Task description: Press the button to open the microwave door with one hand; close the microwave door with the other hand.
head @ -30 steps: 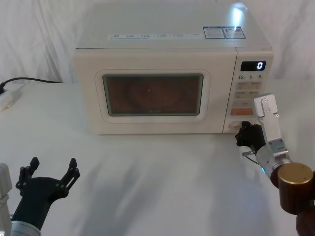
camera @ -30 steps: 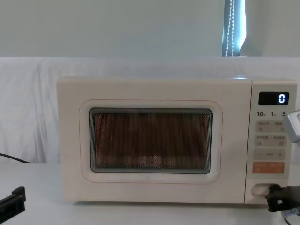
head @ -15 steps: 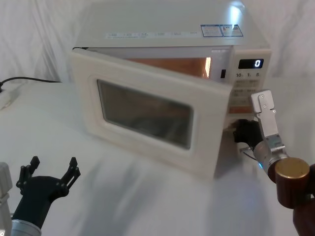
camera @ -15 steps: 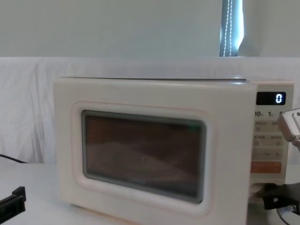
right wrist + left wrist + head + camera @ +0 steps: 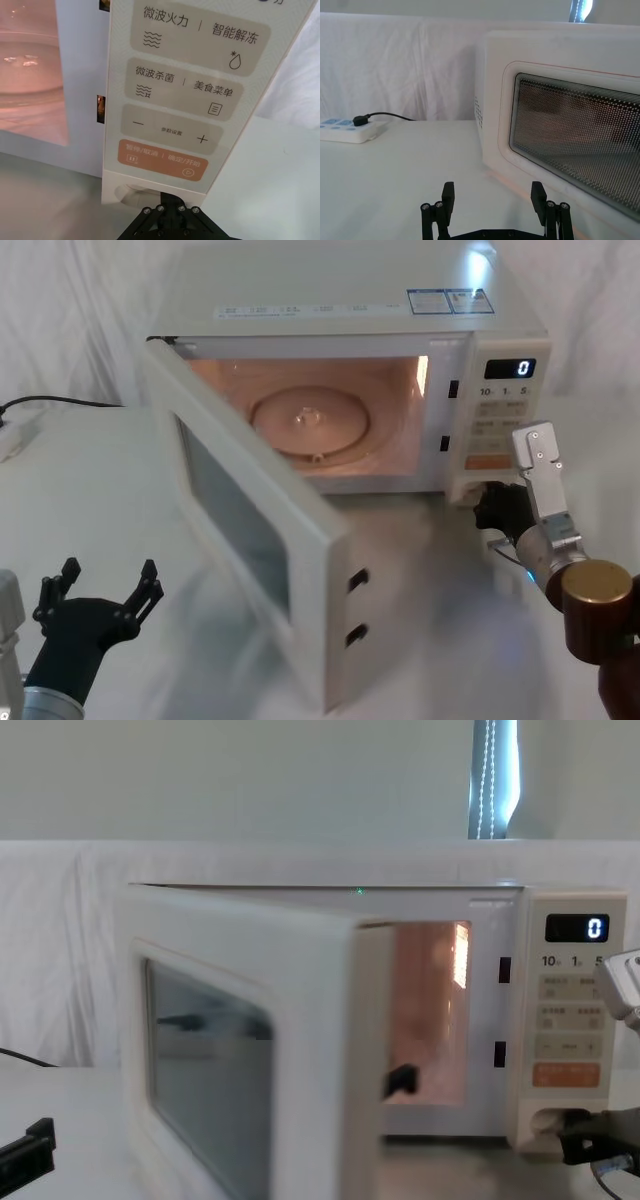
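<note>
The microwave (image 5: pixel 350 370) sits on the table (image 5: pixel 90 500). Its door (image 5: pixel 250 540) sticks out in front on the left. A plate (image 5: pixel 310 420) lies inside.

one microwave (image 5: pixel 350 310); one open door (image 5: pixel 250 540); two grippers; one power strip (image 5: pixel 347 131)

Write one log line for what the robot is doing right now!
door: microwave door swung open | right end effector: at button | left end effector: open, low, apart from door | cavity lit
</note>
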`<state>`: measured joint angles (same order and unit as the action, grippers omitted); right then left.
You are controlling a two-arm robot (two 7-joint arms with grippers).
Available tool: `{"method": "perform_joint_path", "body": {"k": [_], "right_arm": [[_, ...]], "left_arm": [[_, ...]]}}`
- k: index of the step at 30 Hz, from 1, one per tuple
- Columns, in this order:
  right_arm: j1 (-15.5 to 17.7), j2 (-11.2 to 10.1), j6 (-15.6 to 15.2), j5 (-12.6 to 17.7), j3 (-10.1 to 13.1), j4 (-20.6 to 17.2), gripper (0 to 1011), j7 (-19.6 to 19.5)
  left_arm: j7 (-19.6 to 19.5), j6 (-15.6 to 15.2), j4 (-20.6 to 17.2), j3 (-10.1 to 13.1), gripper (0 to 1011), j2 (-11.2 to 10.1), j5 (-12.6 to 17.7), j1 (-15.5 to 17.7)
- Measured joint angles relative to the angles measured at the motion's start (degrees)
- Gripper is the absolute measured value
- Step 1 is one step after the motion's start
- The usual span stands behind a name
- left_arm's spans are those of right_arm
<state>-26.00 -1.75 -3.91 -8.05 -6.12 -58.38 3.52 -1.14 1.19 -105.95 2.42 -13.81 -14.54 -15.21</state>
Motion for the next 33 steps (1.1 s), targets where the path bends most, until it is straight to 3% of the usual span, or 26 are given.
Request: {"method": "perform_joint_path", "body": {"k": [24, 33], "right_arm": [[9.3, -2.0, -4.3, 2.7, -1.9, -15.0, 0, 4.6], [14.3, -4.1, -5.4, 5.7, -3.1, -23.1, 0, 8.4]], "left_arm": [[0.0, 0.0, 0.0, 0.0, 1001, 0.0, 0.0, 0.0], [0.0, 0.0, 0.0, 0.0, 1001, 0.0, 0.0, 0.0]]}}
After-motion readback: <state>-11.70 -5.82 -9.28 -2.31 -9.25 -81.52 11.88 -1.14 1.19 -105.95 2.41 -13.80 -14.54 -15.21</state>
